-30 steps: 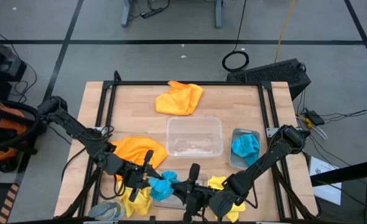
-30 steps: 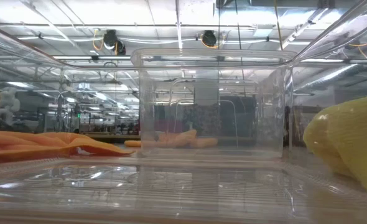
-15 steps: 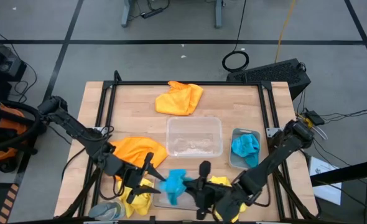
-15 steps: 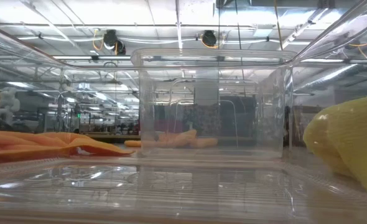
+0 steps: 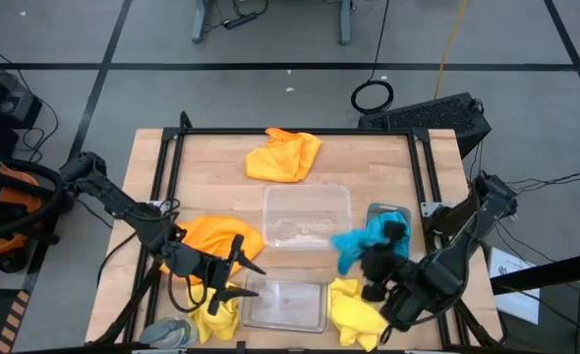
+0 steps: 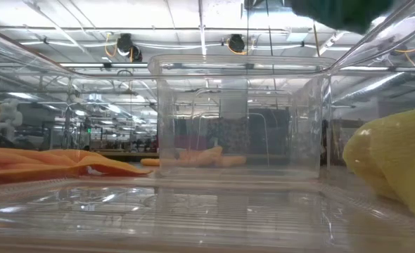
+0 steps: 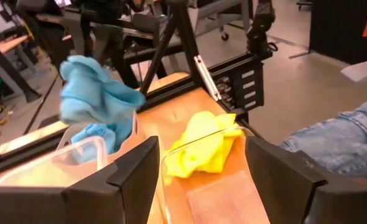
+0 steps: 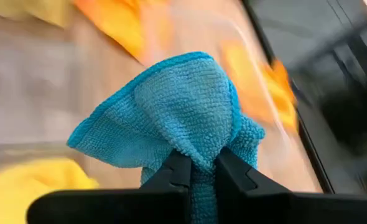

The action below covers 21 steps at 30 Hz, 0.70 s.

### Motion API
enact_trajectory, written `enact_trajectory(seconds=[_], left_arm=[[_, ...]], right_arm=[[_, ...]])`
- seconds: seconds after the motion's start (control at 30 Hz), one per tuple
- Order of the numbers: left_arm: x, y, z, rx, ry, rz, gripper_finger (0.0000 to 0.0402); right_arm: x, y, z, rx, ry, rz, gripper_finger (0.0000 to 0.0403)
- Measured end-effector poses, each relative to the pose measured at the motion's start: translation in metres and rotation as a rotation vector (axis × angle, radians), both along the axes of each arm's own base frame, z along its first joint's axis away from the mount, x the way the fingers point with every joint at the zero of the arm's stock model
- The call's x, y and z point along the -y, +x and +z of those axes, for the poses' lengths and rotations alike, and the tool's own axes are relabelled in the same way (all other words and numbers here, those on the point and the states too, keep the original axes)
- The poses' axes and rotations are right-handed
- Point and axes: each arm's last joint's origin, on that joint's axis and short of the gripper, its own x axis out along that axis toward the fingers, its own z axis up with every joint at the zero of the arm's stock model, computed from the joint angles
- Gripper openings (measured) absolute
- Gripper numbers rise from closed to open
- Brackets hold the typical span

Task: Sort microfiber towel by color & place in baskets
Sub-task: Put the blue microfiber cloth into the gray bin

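My right gripper [image 5: 374, 258] is shut on a bright blue towel [image 5: 352, 246], held above the table beside the greyish basket [image 5: 372, 258], where a second blue towel [image 5: 386, 226] lies. The held towel also shows in the left wrist view [image 7: 93, 93]. My left gripper [image 5: 239, 264] is open and empty near the table's near left, next to an orange towel [image 5: 216, 236]. Another orange towel [image 5: 285, 155] lies at the far edge. Yellow towels lie on either side of the near clear basket [image 5: 282, 305], one on the left [image 5: 216, 317] and one on the right [image 5: 354, 310]. My right gripper pinches a bunched fold of the blue towel [image 8: 199, 152] between its two fingers [image 8: 177, 171]. The rest of the cloth stands out slack past the fingertips, lifted clear of the table and the baskets.
A second clear basket [image 5: 307, 216] stands at the table's middle, with nothing in it. A small grey thing [image 5: 167, 332] lies at the near left corner. A black frame runs along the table's edges.
My right gripper has gone toward the table's right and far side, from the near clear basket to the greyish basket, carrying the blue towel clear of the table. My left gripper has barely moved.
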Motion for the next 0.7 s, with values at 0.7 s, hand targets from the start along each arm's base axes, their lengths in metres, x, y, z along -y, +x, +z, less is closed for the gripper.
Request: enact_trajectory(seconds=[0.7], left_arm=[[0.003,0.029,-0.026,-0.068,-0.027,0.068,0.0242]], right_arm=[[0.017,-0.015,-0.052,-0.053,-0.066,-0.167,0.0023]])
